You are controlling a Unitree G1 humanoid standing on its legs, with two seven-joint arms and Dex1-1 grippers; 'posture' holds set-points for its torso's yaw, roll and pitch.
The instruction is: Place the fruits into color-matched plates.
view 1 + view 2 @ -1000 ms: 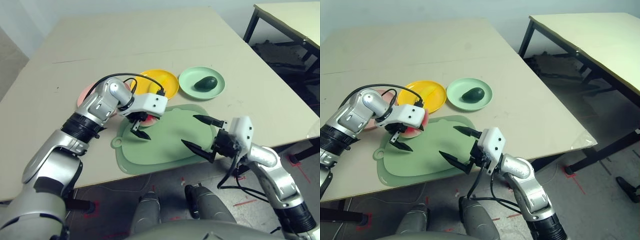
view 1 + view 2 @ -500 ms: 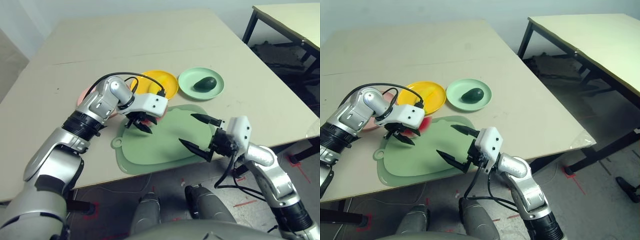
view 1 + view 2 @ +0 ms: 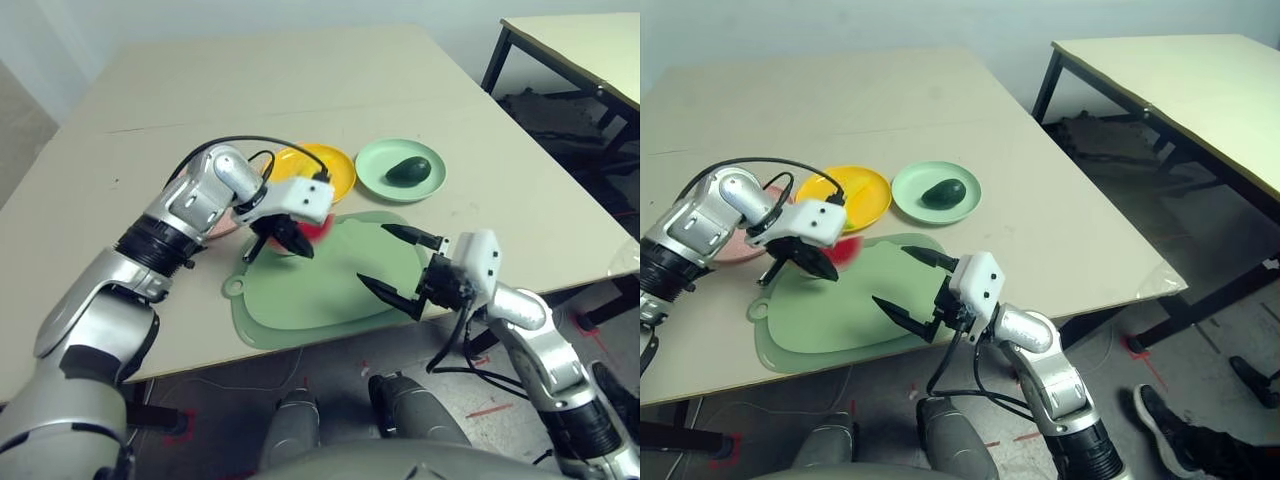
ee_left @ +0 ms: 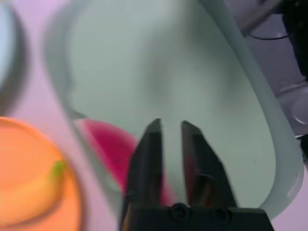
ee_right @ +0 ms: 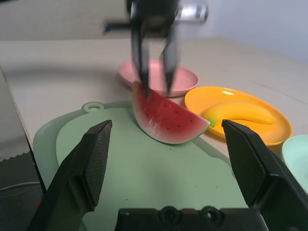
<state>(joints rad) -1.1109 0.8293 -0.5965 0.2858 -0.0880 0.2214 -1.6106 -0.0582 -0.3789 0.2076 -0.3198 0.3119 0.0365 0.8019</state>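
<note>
My left gripper [image 5: 154,62] hangs over the far left part of the green mat [image 3: 320,285], its two black fingers [image 4: 147,159] pointing down and drawn close with only a narrow gap between them. Their tips sit at the upper corner of the watermelon wedge [image 5: 163,118]; I cannot tell whether they pinch it or only touch it. The wedge stands on its curved rind on the mat near the edge closest to the plates, red seeded face upright. Its long axis runs from the fingertip corner, on the pink plate's side, down toward the orange-yellow plate [image 3: 335,170].

The pink plate [image 5: 185,79] lies just beyond the mat, partly behind my left arm. The banana [image 5: 240,113] lies in the orange-yellow plate, roughly in line with the wedge, stem end toward the mat. The avocado [image 3: 407,170] rests in the mint green plate [image 3: 375,160], its long axis roughly across the table.

My right gripper [image 3: 398,265] hovers at the mat's near right edge, fingers spread wide and holding nothing, pointing toward the wedge
</note>
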